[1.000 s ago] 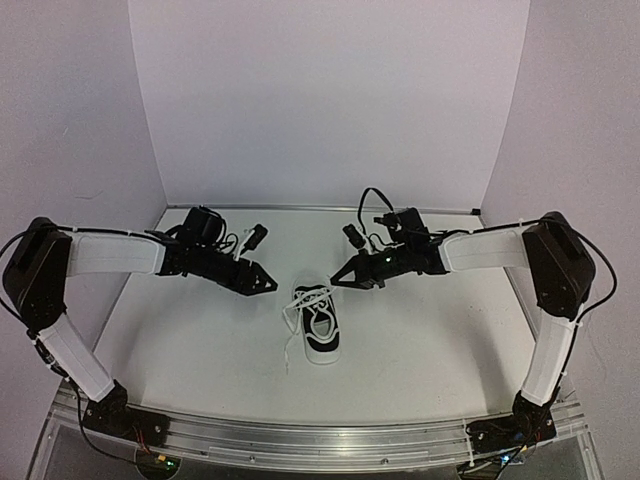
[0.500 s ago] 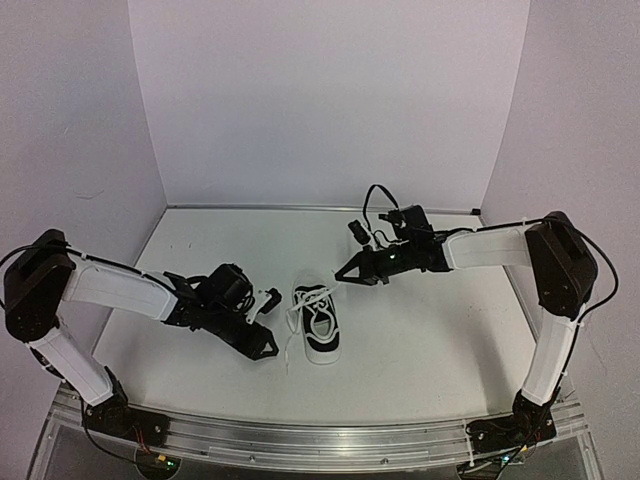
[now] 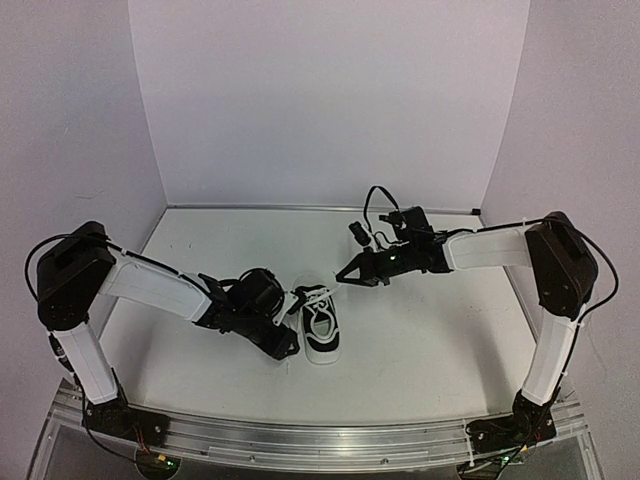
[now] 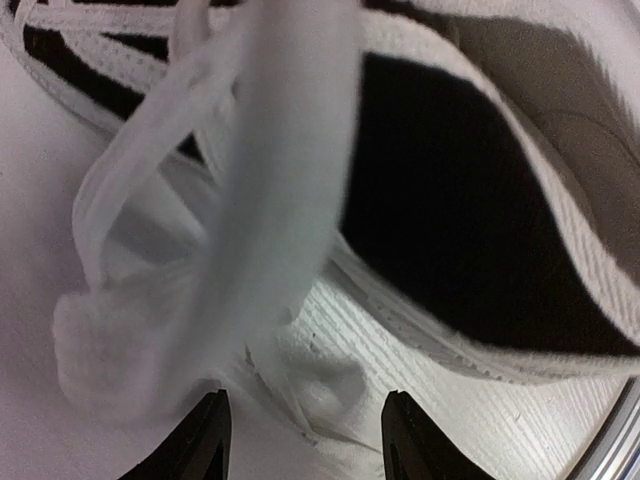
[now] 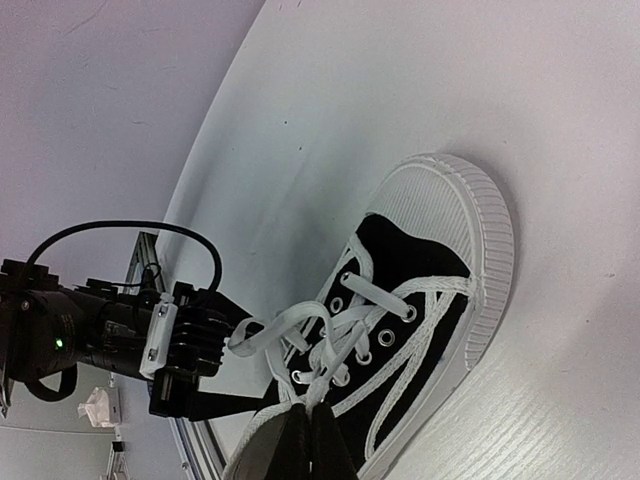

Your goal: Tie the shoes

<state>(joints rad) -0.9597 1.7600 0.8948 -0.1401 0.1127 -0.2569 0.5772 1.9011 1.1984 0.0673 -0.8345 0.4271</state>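
Left gripper (image 4: 305,440) sits low on the table (image 3: 420,330), touching or just beside the sneaker (image 3: 322,328)'s left side. Its jaws are part open with nothing clamped, and loose laces (image 4: 270,200) hang blurred right in front of the wrist camera. Risks here: closing now likely grabs two strands at once, or only the sole edge or bare table. Any sideways nudge probably shoves the shoe, which looks light and unanchored. The sneaker lies mid-table between the two arms, laces undone, no knot yet. Only one shoe is in view. Farther back, the right gripper (image 5: 308,425) is closed just above the far end of the shoe. Lace strands converge at its tips, so it looks like a pinch on the laces, though the hold seems thin. Risks there: the strand slips out if the left arm tugs, or a pull lifts or tips the shoe and drags lace through the eyelets.
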